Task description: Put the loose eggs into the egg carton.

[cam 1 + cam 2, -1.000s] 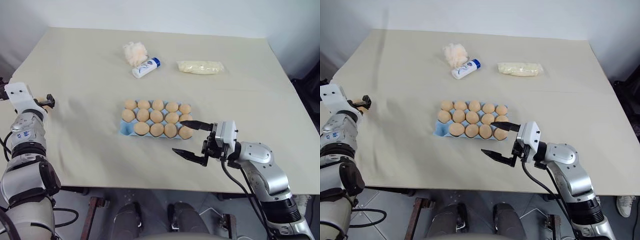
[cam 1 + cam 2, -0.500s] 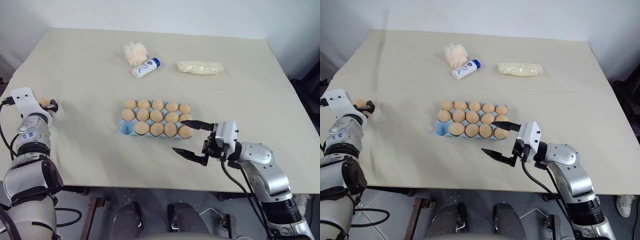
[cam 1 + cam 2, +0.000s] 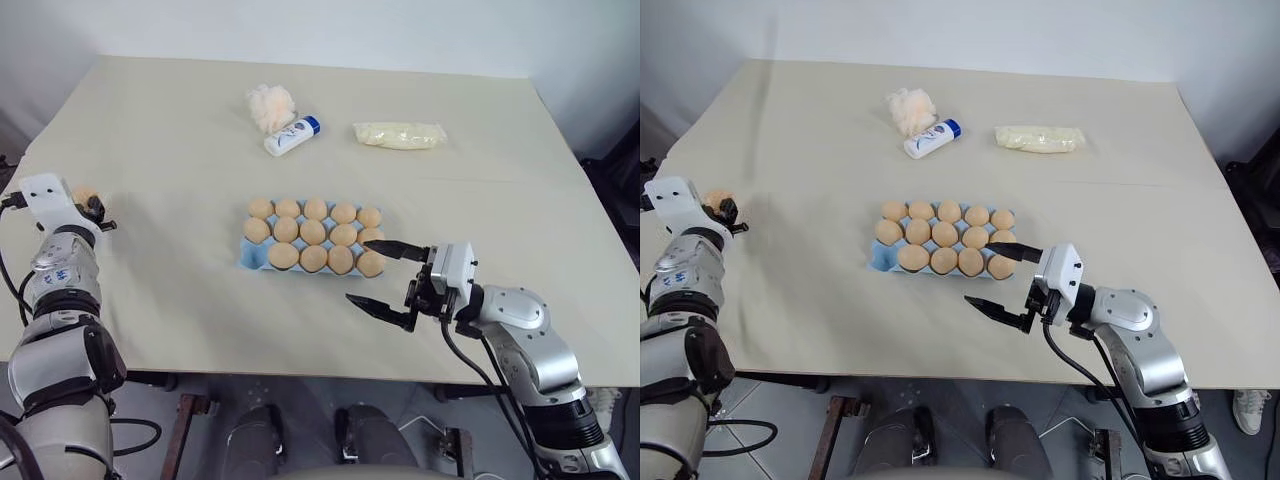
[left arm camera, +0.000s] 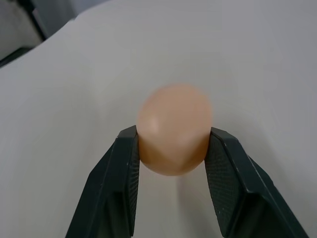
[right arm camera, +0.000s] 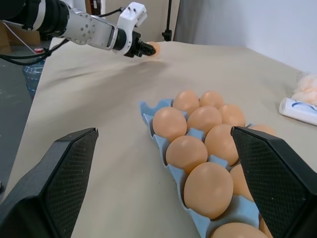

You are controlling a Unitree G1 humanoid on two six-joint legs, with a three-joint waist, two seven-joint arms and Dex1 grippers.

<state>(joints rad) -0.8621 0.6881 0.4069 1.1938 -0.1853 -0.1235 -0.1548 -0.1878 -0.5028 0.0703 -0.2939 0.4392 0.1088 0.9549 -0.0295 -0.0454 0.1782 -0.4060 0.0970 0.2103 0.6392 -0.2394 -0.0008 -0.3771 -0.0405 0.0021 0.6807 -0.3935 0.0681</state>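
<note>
Gripping one loose egg (image 4: 173, 129), left fingers (image 4: 128, 173) clamp; right fingers (image 3: 385, 306) gape beside fourteen-egg carton (image 3: 250, 259).

Table (image 3: 180, 140): large, covered edge to edge with a plain beige cloth, a faint crease running across it past the middle. Far corners rounded off by the drape.

Wall (image 3: 330, 30): behind the table, flat pale grey-white, touching or just behind its far edge.

Floor (image 3: 150, 400): grey, seen below the table's near edge. Rust-coloured frame legs (image 3: 188, 425) stand there under the near edge, one toward the left, another (image 3: 452, 440) toward the right.

Dark gear (image 3: 615, 180) beside the table's right edge; cannot tell what it is.

Right wrist view: a dark stand (image 5: 169, 20) and a pale curtain (image 5: 247, 25) beyond the table.

Light: even, soft, no hard shadows on the cloth.
</note>
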